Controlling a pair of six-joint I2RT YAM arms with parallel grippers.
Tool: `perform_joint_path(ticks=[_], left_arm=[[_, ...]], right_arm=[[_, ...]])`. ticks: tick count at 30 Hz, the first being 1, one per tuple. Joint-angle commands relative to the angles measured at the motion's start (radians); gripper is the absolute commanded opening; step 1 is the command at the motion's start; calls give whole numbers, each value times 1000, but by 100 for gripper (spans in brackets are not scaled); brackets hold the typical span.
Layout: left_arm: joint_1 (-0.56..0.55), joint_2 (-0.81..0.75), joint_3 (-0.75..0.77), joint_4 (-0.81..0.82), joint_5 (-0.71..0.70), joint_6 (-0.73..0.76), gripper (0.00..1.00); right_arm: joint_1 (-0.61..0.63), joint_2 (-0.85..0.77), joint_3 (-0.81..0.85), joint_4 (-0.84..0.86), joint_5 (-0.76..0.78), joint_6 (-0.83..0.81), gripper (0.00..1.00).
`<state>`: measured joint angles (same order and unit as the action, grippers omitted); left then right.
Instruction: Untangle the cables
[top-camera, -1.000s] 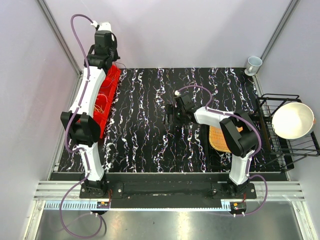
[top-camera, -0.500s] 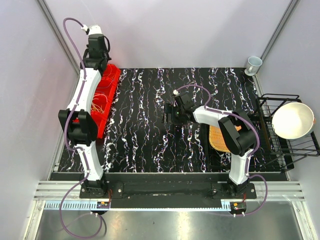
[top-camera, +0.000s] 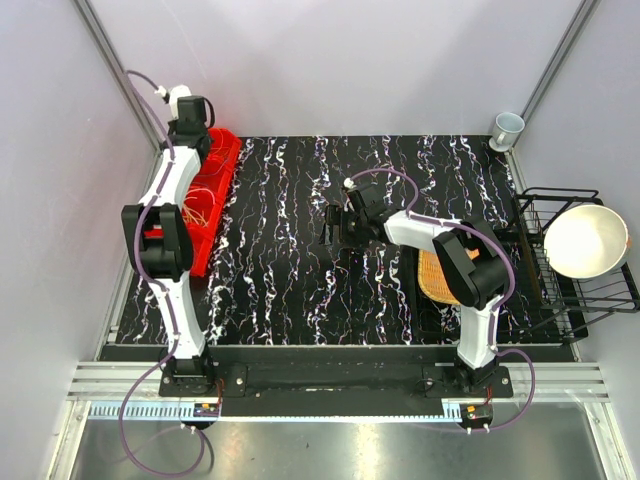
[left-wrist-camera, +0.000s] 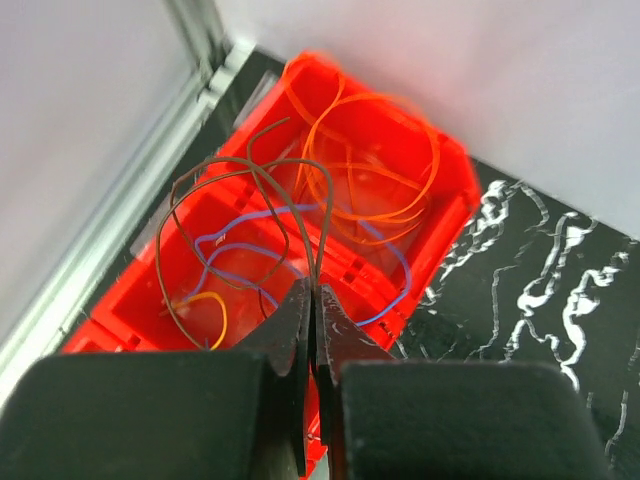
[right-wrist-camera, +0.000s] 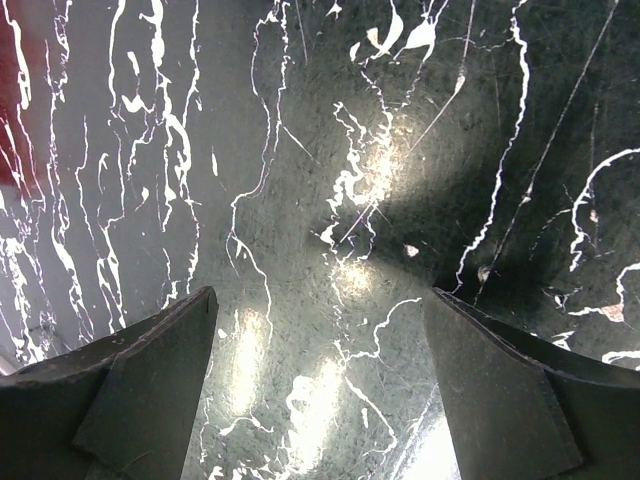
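At the far left edge of the table (top-camera: 280, 260), a red bin (top-camera: 224, 165) is being reached over by the left arm, and the cables are all being kept inside or just above this bin. From the left wrist view, the left gripper (left-wrist-camera: 312, 296) is being held with its jaws pressed together on a thin brown cable (left-wrist-camera: 225, 185), which is being pinched right at the fingertips. From there its loops are being spread upward and outward over the bin. Beyond them, an orange coil (left-wrist-camera: 375, 165) of several turns is being cradled at the bin's far end, its top slightly blurred. A blue cable (left-wrist-camera: 240, 246) is being shown winding across the bin floor beneath the brown loops and on under the orange coil — whether these are knotted together cannot be told. A short yellow-orange cable (left-wrist-camera: 208, 300) is being seen curled low at the bin's left side.

Near the middle of the table, the right gripper (right-wrist-camera: 320, 298) is being held low over the black, white-veined surface with its jaws spread wide — only bare marble is being framed between them.

Beside the right arm, a round wicker tray (top-camera: 430, 280) is being partly covered by the elbow. A black wire rack (top-camera: 555, 192) is being seen at the right edge with a white bowl (top-camera: 585, 240) resting in it, and a pale cup (top-camera: 507, 127) is being seen at the far right corner.
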<state>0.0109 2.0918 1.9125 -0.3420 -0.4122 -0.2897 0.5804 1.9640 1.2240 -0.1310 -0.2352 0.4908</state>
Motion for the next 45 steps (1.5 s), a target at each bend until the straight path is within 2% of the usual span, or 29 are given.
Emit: perform_joint_path(ticks=[1, 7, 17, 21, 22, 25, 26, 28, 29, 31, 36, 39, 45], left_arm=[[43, -16, -76, 86, 7, -158, 0], [81, -72, -239, 189, 67, -310, 0], [115, -55, -283, 238, 197, -405, 2], [113, -75, -276, 239, 210, -396, 20], [115, -79, -273, 238, 213, -393, 32], [112, -117, -271, 235, 214, -373, 52], [107, -151, -273, 235, 208, -365, 63], [98, -186, -279, 238, 199, -352, 72], [81, -220, -279, 235, 194, -327, 87], [46, -255, -270, 229, 174, -299, 97], [-74, -381, -271, 189, 51, -168, 99], [-166, -452, -322, 193, -17, -97, 99], [-313, -619, -490, 192, -60, -22, 99]], right_arm=[[6, 113, -57, -173, 4, 0, 90], [6, 115, -55, -173, 2, 0, 89], [7, 108, -58, -173, -1, -1, 89], [6, 107, -60, -173, -3, -1, 89], [7, 107, -60, -173, -3, 0, 89], [6, 104, -60, -171, -3, 0, 89], [6, 104, -60, -171, -3, 0, 89], [7, 105, -60, -173, -3, -1, 89], [6, 107, -58, -173, -3, -1, 89], [7, 108, -58, -171, -3, 0, 89], [6, 102, -58, -171, -3, -1, 89], [7, 93, -64, -173, 7, -1, 89], [6, 81, -72, -170, 20, -5, 89]])
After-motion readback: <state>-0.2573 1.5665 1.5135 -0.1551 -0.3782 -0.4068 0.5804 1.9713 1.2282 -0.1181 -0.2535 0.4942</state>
